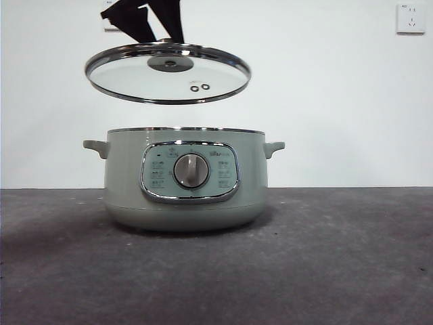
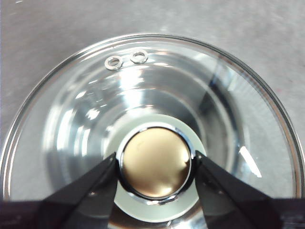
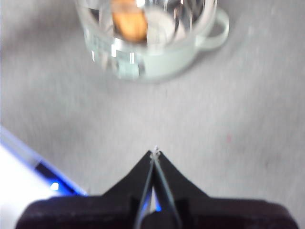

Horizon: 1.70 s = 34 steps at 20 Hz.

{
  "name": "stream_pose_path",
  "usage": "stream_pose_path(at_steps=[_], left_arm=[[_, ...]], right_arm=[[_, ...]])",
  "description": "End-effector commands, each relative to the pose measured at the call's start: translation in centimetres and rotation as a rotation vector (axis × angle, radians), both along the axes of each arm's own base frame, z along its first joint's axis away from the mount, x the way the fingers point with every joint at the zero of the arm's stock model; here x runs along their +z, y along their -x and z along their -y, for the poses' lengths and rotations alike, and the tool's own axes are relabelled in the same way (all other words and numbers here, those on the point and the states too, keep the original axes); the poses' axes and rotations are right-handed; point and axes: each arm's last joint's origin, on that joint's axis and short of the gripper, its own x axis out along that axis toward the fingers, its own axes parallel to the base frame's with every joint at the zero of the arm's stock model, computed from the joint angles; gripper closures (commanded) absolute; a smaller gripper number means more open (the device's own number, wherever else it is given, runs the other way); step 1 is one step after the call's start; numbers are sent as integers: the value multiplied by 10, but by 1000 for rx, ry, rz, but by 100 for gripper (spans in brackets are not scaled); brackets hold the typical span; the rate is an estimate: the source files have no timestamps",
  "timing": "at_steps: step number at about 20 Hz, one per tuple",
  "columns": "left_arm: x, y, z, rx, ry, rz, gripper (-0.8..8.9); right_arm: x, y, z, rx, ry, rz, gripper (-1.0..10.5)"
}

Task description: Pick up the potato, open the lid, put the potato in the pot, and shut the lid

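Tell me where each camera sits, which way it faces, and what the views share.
Front view: low at table height, looking level at the pot; the lid hangs above it, held by dark fingers from the top edge.
Left wrist view: on the left arm, looking down through the lid; the left gripper clamps its knob.
Right wrist view: on the right arm, away from the pot; the right gripper is shut, empty.
Shared: the right wrist view shows the potato in the pot; front and left wrist views share the lid.

The front camera sits low at bench height, looking level at the squat sage-green cooker pot; the left wrist camera looks straight down, close, onto the round clear glass lid; the right wrist camera views the pot from farther above.
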Motion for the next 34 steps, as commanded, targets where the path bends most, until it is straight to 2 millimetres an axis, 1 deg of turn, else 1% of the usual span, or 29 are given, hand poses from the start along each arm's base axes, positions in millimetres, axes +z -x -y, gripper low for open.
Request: stream_pose_path(at_steps=[1,4,6,8,11,14,16,20,26,34], left_arm=[[6,3,6,-21,19,34,826],[5,5,12,-27,5,36,826],[-1,2,15,-16,3,7,826],[-14,-5,19,-12,-12,-38,826],[-33,-14,28,-21,-35,-82,826],[-44,-20,34,-23,-45,-107,826],[-47,-21,35,-24,-49,-112,826],[-47,-23,35,-1,-88,-77,826],[-48,-27,36,-7,-67,-54,826],[-84,-34,39,-1,-110,-117,826]], right_arm=[[-16,13,10,-20,-27,4,956],[-33,32,26,-56,-66,4,956],[-44,41,33,-64,-81,-20,955],[-53,48,38,-67,-91,-34,955],[-59,57,45,-80,-114,-33,955],[-58,64,51,-91,-138,-19,955],[-57,67,54,-92,-153,-7,955],[-56,72,57,-95,-173,8,955],[-55,72,57,-95,-180,16,955],[-54,71,57,-93,-190,28,954]])
